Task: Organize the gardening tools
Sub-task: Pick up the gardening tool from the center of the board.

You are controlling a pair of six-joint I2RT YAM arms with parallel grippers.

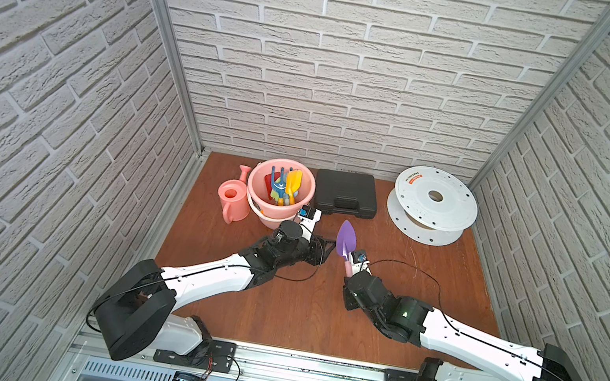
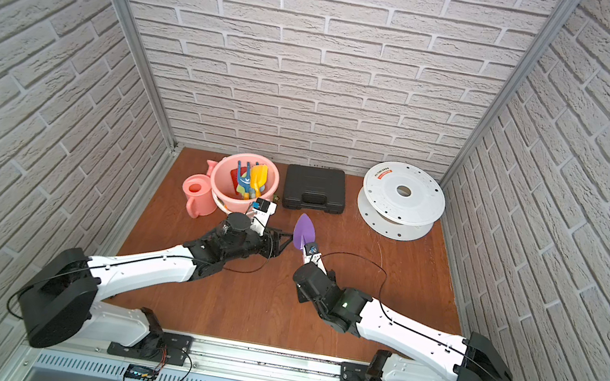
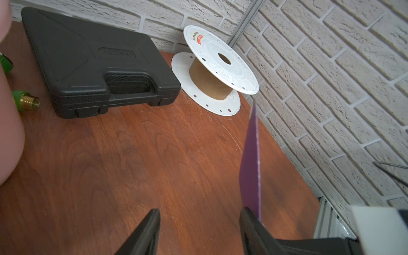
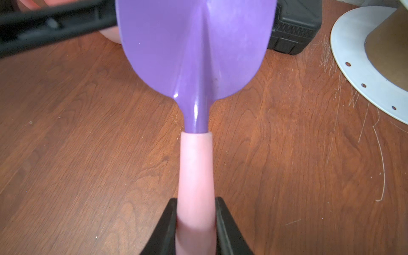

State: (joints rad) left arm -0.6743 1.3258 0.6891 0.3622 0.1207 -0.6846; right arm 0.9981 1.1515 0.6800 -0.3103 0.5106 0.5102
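right claw (image 4: 196,199) is seen clamped on the pink handle of the purple trowel (image 4: 194,44), which is held clear of the table (image 1: 276,311), blade toward the back wall. left claw (image 3: 199,210) is found half spread and empty, one finger (image 3: 249,223) just beside the blade's edge. along the back are set the white reel (image 1: 434,203), black case (image 1: 346,192), pink bucket (image 1: 258,202) with the other tools (image 1: 283,186) stood inside, and pink watering can (image 1: 233,201) just beside it.

The purple trowel (image 4: 194,55) was smooth, glossy plastic, its pink handle matt. The tabletop (image 4: 88,154) showed wood grain with fine scratches. Beyond the left claw (image 3: 199,212), the black case (image 3: 88,66) was matt, pebbled plastic; the core of the reel (image 3: 209,55) resembled cardboard.
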